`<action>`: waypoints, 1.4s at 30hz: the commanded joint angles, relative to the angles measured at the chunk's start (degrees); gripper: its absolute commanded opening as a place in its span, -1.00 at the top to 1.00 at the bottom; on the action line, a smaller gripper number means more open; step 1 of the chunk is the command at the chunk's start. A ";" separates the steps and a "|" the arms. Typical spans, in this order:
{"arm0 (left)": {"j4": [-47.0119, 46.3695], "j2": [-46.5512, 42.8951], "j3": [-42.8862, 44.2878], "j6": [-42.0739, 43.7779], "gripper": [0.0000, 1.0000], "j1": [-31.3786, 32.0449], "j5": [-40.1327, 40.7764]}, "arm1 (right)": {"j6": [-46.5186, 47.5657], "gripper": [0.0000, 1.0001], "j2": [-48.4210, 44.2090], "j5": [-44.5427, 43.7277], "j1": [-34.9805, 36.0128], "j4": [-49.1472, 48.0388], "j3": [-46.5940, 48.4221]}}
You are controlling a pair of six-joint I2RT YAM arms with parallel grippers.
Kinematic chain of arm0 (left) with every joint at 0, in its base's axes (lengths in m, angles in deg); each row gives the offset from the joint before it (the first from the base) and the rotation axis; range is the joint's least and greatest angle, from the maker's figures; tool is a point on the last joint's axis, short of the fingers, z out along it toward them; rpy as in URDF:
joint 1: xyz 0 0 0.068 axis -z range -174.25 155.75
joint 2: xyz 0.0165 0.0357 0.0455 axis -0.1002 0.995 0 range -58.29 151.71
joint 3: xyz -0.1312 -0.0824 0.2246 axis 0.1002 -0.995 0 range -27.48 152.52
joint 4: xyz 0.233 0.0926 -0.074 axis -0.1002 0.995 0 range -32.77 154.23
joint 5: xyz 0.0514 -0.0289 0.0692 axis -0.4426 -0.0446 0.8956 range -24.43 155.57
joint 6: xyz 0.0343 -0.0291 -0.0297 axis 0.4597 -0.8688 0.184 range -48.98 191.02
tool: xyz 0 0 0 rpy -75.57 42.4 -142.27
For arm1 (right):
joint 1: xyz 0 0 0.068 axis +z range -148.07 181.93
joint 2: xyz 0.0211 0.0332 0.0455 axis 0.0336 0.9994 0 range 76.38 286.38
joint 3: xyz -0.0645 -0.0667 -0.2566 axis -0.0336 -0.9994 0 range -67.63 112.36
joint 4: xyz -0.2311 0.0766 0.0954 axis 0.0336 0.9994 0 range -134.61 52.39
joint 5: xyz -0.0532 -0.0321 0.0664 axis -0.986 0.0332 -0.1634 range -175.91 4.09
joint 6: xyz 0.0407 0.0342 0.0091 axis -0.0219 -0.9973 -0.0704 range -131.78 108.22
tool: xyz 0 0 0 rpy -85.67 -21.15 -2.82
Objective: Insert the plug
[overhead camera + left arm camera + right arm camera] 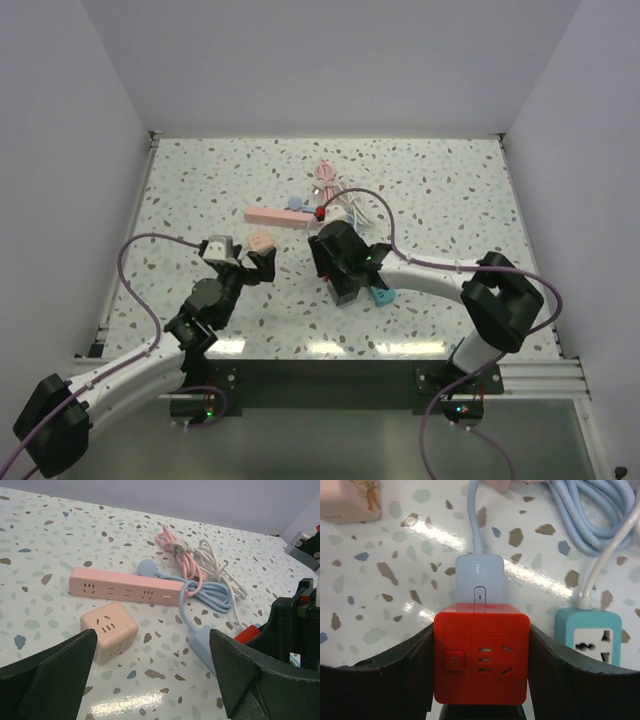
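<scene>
My right gripper (481,642) is shut on a red cube socket (481,655), which also shows in the top view (321,212). A light blue socket block lies on the table, partly under the cube. The block's blue cable (476,517) runs away to a coil. In the left wrist view the light blue block lies beside the red cube (247,632). My left gripper (152,637) is open and empty, well above the table, with a pink cube socket (109,630) just ahead of its left finger.
A pink power strip (127,586) lies beyond the pink cube, with a round blue plug (147,567) at its back edge. Coiled pink, white and blue cables (200,565) lie behind it. A teal socket block (588,637) sits right of the red cube.
</scene>
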 commanded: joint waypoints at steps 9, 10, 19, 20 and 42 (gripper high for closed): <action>-2.94 4.77 4.36 2.18 -1.00 -1.75 1.13 | 3.89 1.00 -7.18 -15.25 -11.42 12.92 -3.34; -3.20 5.40 4.88 2.44 -1.00 -2.01 0.78 | 4.16 1.00 -7.27 -15.25 -12.21 12.75 -3.25; -1.80 7.16 5.50 2.09 -1.00 -6.05 -3.45 | 6.96 1.00 -7.00 -10.79 -16.96 10.73 -0.27; -1.53 6.72 5.50 2.10 -1.00 -6.75 -3.45 | 7.32 0.90 -7.18 -9.81 -16.87 10.55 0.52; 4.00 6.37 6.73 -5.72 -1.00 -26.80 -12.68 | 13.30 -0.82 4.23 10.41 -3.96 2.29 20.21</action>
